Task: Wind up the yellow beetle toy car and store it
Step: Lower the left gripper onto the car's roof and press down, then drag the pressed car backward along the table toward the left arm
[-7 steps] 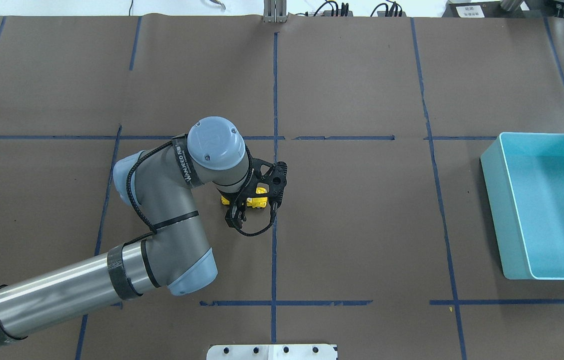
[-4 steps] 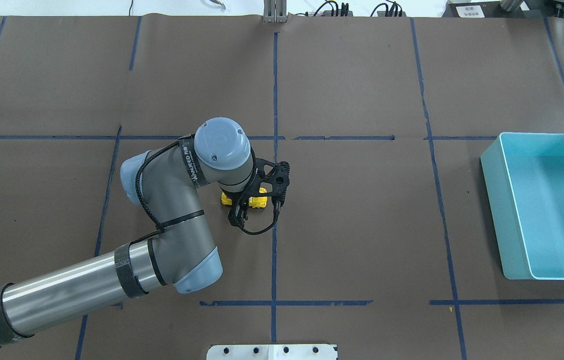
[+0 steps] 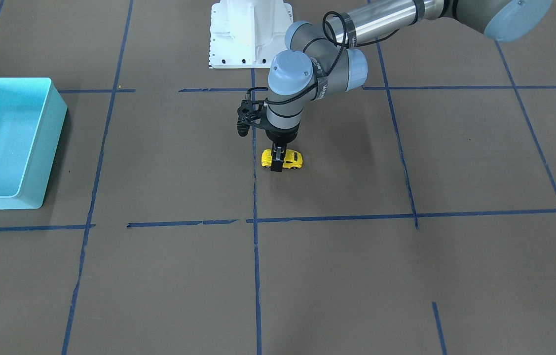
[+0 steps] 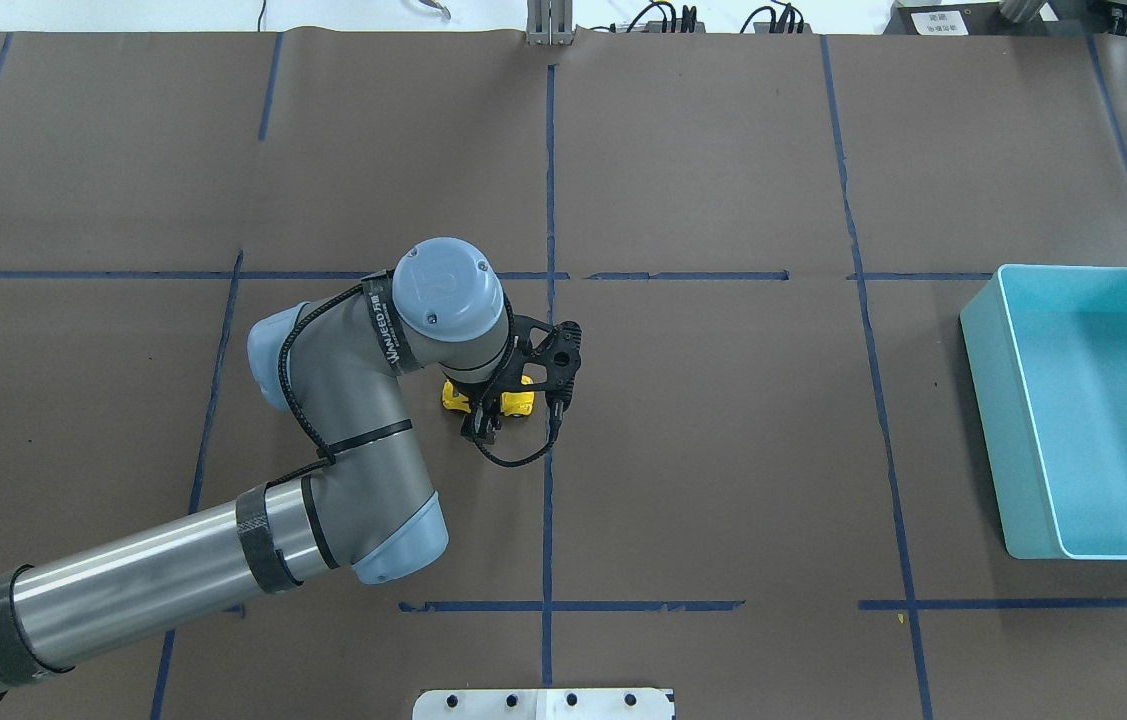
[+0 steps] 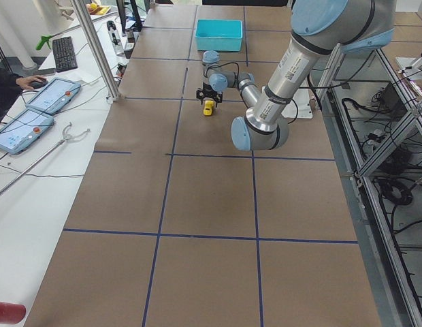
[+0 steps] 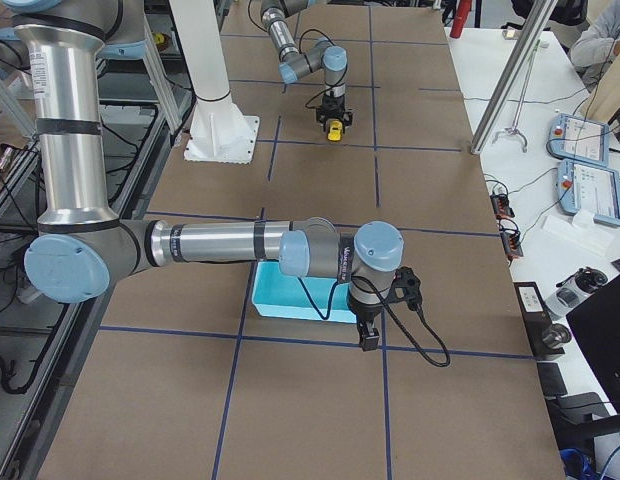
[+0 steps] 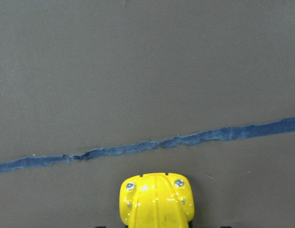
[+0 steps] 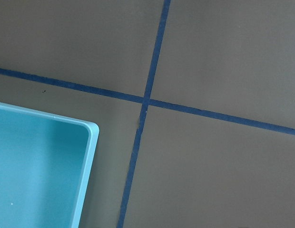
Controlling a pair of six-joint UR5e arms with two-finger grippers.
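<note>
The yellow beetle toy car point(image 3: 291, 159) stands on the brown table near the middle, just left of a blue tape line in the overhead view point(image 4: 521, 402). My left gripper point(image 3: 278, 159) points straight down over it, one finger on each side of the car's body, still wide open but starting to close. The left wrist view shows the car's rounded end point(image 7: 156, 199) at the bottom edge; the fingers are out of that view. My right gripper point(image 6: 370, 340) hangs next to the turquoise bin point(image 6: 290, 300); it shows only in the exterior right view, and it is open.
The turquoise bin point(image 4: 985, 400) stands empty at the table's right edge, far from the car. Its corner shows in the right wrist view point(image 8: 85, 142). Blue tape lines point(image 4: 549, 200) cross the brown mat. The white robot base point(image 3: 250, 34) is behind the car.
My left arm has shifted slightly right and the finger in view has drawn closer to the car. The car has stayed in place.
</note>
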